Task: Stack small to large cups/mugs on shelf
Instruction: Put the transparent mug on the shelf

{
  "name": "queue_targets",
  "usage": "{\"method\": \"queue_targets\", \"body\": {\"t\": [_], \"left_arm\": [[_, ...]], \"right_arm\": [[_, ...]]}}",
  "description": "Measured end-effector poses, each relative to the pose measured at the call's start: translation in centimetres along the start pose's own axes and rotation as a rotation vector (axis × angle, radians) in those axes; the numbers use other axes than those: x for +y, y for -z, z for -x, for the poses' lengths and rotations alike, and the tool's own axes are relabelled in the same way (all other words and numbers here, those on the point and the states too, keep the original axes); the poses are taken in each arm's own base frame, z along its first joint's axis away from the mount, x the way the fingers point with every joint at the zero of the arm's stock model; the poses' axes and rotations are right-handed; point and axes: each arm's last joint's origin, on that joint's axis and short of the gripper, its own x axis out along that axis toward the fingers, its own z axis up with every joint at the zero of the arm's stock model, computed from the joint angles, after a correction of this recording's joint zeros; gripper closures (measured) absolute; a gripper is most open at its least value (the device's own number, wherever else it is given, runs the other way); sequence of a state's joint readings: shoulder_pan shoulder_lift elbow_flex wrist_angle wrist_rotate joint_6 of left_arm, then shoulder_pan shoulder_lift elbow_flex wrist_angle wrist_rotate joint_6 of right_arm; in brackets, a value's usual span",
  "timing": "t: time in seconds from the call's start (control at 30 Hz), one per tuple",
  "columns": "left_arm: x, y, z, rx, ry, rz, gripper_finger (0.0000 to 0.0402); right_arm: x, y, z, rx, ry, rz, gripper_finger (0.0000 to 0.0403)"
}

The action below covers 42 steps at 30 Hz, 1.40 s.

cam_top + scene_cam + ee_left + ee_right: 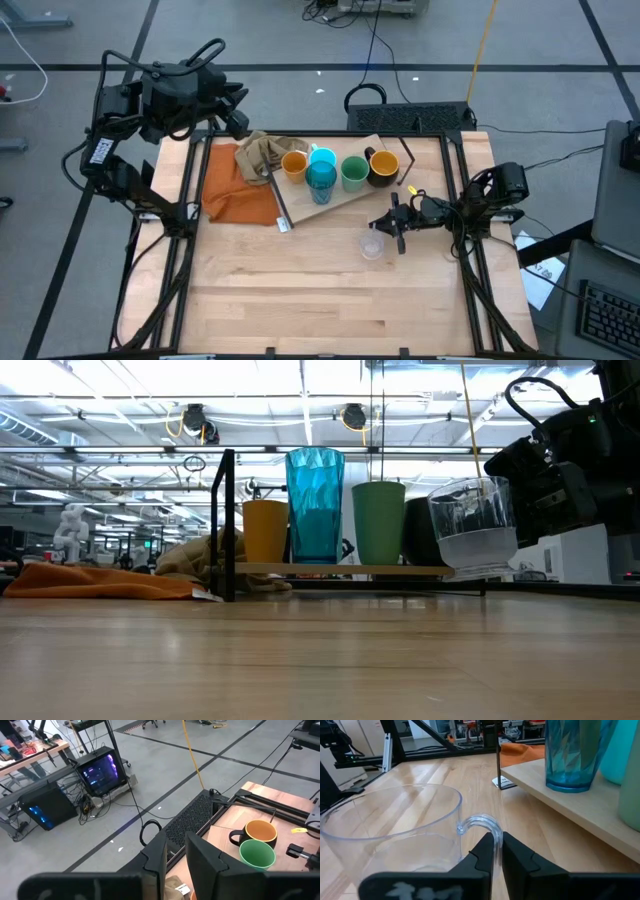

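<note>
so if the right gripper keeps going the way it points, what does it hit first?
Right gripper is already shut on the clear glass's handle, so the glass itself. Beyond it, only bare table shows.

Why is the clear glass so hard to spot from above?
High view: the clear glass is see-through, blending into the pale table. Low view: bright ceiling lights backlight it, so its outline shows plainly. Right wrist view: close up, its handle is distinct.

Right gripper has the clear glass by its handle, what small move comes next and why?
Probably move it to the shelf: the right gripper is shut on the clear glass handle, but the glass is in the air beside the shelf, not on it.
</note>
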<state>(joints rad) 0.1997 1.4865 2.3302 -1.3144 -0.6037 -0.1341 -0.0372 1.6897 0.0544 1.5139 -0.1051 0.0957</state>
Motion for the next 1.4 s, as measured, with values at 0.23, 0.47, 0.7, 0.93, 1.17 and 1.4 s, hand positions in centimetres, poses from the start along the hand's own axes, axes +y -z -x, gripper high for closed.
{"method": "queue_targets", "body": {"t": [0.23,0.47,0.7,0.93,1.17,1.4], "left_arm": [[0.0,0.0,0.0,0.0,0.0,0.006,0.033],[0.0,0.0,-0.01,0.0,0.0,0.007,0.033],[-0.01,0.0,0.0,0.0,0.0,0.011,0.033],[-0.01,0.0,-0.01,0.0,0.0,0.011,0.033],[-0.01,0.0,-0.01,0.0,0.0,0.009,0.033],[0.02,0.16,0.0,0.015,-0.002,0.001,0.033]], "right_arm": [[-0.03,0.3,0.01,0.031,0.003,-0.006,0.0386],[-0.07,0.71,0.03,0.074,0.008,-0.021,0.0372],[-0.07,0.71,0.03,0.073,0.008,-0.021,0.0357],[-0.08,0.71,0.03,0.073,0.011,-0.031,0.0321],[-0.34,0.67,0.05,0.07,0.023,-0.049,0.0272],[-0.27,0.05,0.11,0.026,0.017,-0.048,0.0254]]}}
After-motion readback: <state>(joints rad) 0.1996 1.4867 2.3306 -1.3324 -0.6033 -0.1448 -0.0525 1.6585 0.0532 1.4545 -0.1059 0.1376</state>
